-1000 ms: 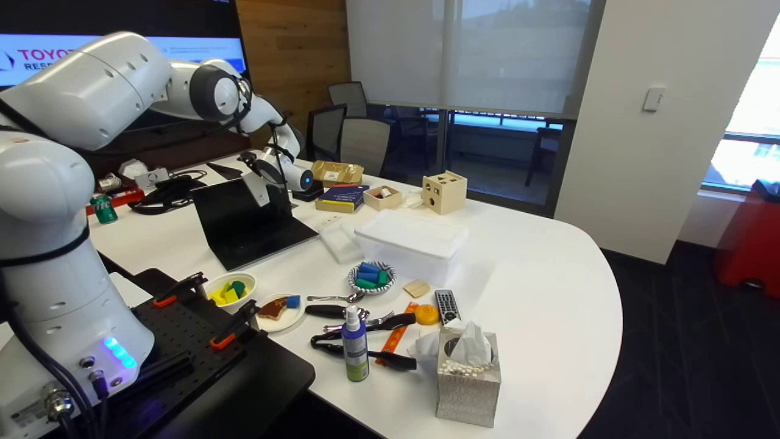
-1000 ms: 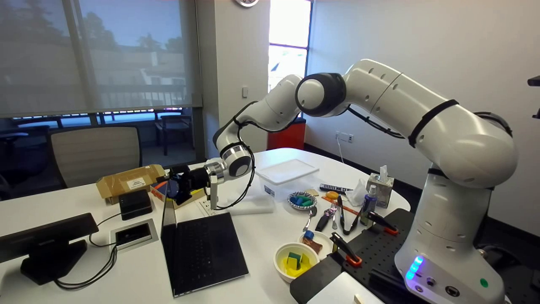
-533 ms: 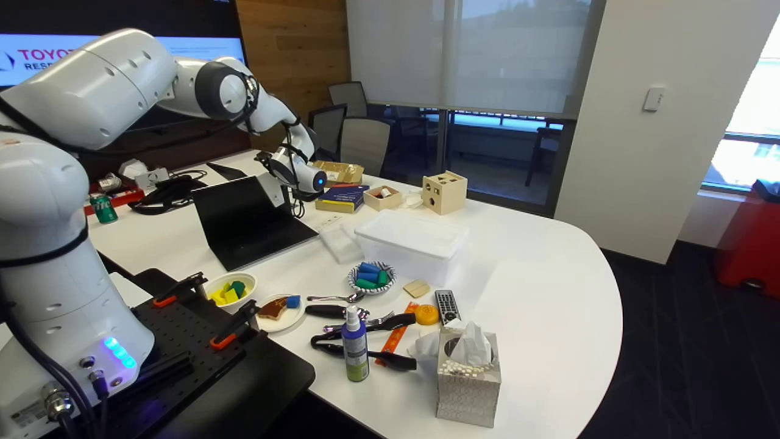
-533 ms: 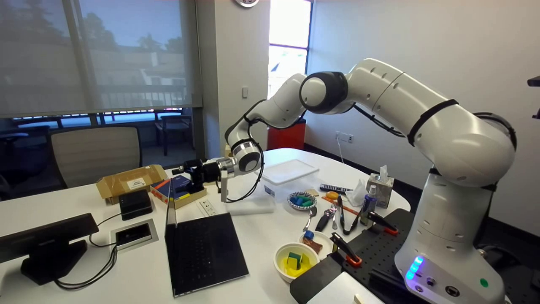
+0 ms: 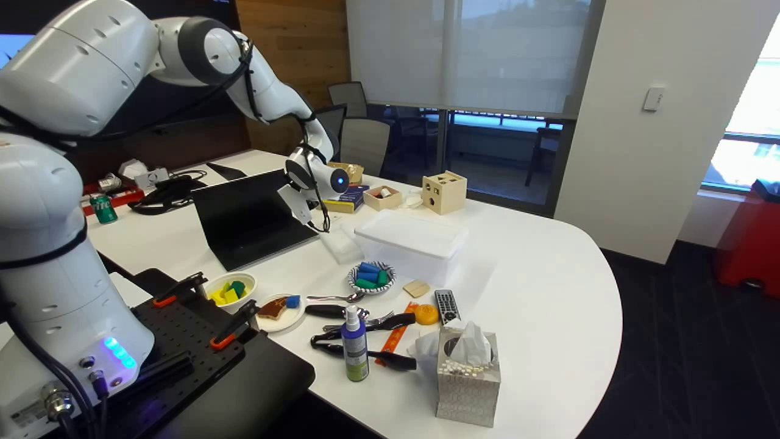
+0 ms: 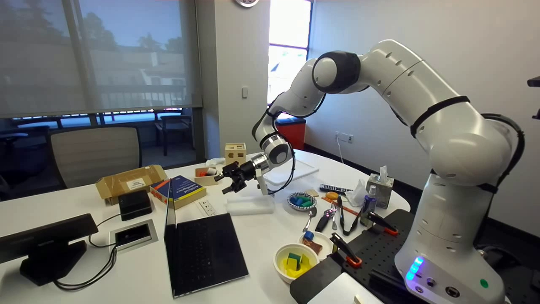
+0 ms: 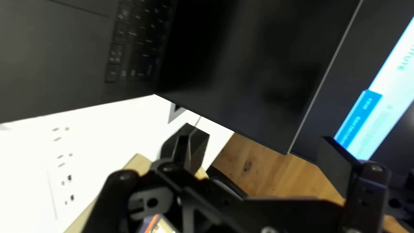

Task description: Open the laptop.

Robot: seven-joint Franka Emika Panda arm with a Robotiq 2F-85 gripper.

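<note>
The laptop (image 6: 223, 253) rests on the white table (image 6: 139, 278) toward the left in both exterior views, its lid (image 5: 241, 210) raised steeply and its keyboard (image 7: 132, 42) uncovered; nothing touches the lid, so it presumably holds its angle unaided, and the task appears complete or nearly so. To the right of the lid, clear of it, hangs the gripper (image 6: 222, 184), its fingers (image 7: 334, 165) spread wide with nothing between them, a posture that suits release and retreat. Near the gripper lies an outlet strip (image 6: 206, 208); farther right stands a lidded white box (image 5: 411, 235), and on the laptop's far side lies a blue-and-yellow book (image 6: 181, 190). At the near side, clamps (image 6: 353, 261) sit on the edge of a perforated black board (image 6: 379, 250), probably to keep it steady while the arm (image 6: 297, 99) reaches out over the table. Compared with half a second earlier, the gripper has moved off to the right from close by the lid's upper far corner, leaving the book's cover in plain sight in an exterior view, whereas the lid shows no evident change of angle.
</note>
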